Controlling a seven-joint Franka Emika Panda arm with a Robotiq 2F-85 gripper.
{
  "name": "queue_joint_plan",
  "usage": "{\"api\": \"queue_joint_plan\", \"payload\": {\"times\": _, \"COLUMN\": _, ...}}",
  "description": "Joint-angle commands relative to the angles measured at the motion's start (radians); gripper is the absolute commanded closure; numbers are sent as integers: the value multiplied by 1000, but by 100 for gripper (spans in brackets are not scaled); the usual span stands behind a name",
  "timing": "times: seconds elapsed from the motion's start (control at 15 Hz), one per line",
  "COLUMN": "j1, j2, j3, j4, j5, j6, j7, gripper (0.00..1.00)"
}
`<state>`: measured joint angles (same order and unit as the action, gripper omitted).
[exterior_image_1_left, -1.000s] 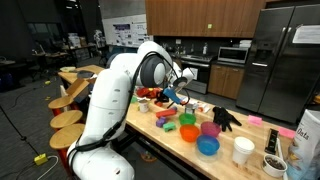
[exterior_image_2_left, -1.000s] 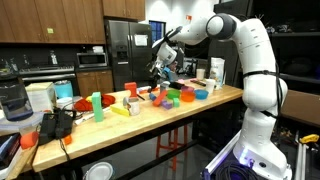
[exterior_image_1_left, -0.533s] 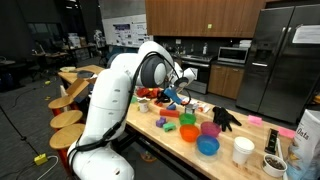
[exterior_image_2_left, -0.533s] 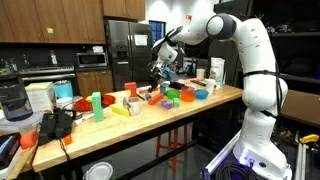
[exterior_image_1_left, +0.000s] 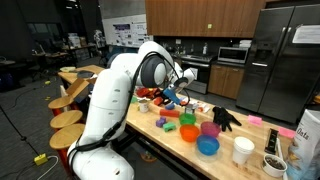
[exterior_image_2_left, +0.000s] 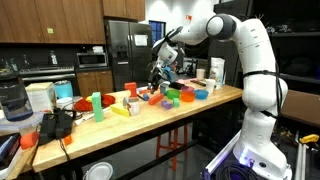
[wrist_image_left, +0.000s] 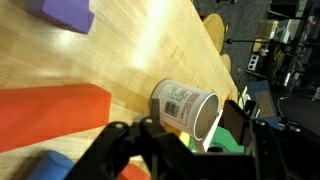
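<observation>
The claw (wrist_image_left: 178, 128) is spread open. Its two dark fingers sit low in the wrist view, one on each side. Between them, in the middle of the picture, stands an opened tin can (wrist_image_left: 183, 103) with a white label. The can is upright on the light wooden table (wrist_image_left: 150, 50), and its open mouth points to the lower right of the turned picture. I cannot tell if a finger touches it. In an exterior view the claw (exterior_image_1_left: 172, 96) hangs low over the crowded table top, near the middle of the frame.

To do this well, I think the claw should move slowly and straight, so the fingers do not bump the can. An upright can tips over easily. Its thin metal wall may dent if it is squeezed hard, so a soft touch is best.

The can looks empty, as I see only its pale inside. A flat orange block (wrist_image_left: 50, 115) lies just left of it, and a purple block (wrist_image_left: 65, 12) sits in the upper left. In an exterior view a blue bowl (exterior_image_1_left: 207, 147), a pink bowl (exterior_image_1_left: 210, 128) and a plain white cup (exterior_image_1_left: 243, 150) stand at the lower right. They are too small to show what is in them.
</observation>
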<state>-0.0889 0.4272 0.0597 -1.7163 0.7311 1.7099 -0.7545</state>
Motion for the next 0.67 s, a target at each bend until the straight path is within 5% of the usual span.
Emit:
{"api": "queue_joint_plan", "payload": {"times": 0.0, "j1": -12, "j2": 1, "j3": 0, "j4": 6, "j5": 15, "j6": -44, "j7": 38, "gripper": 2}}
{"api": "queue_joint_plan", "payload": {"times": 0.6, "j1": 0, "j2": -9, "j3": -38, "j4": 1, "j5": -67, "j6": -95, "j7": 420, "gripper": 0}}
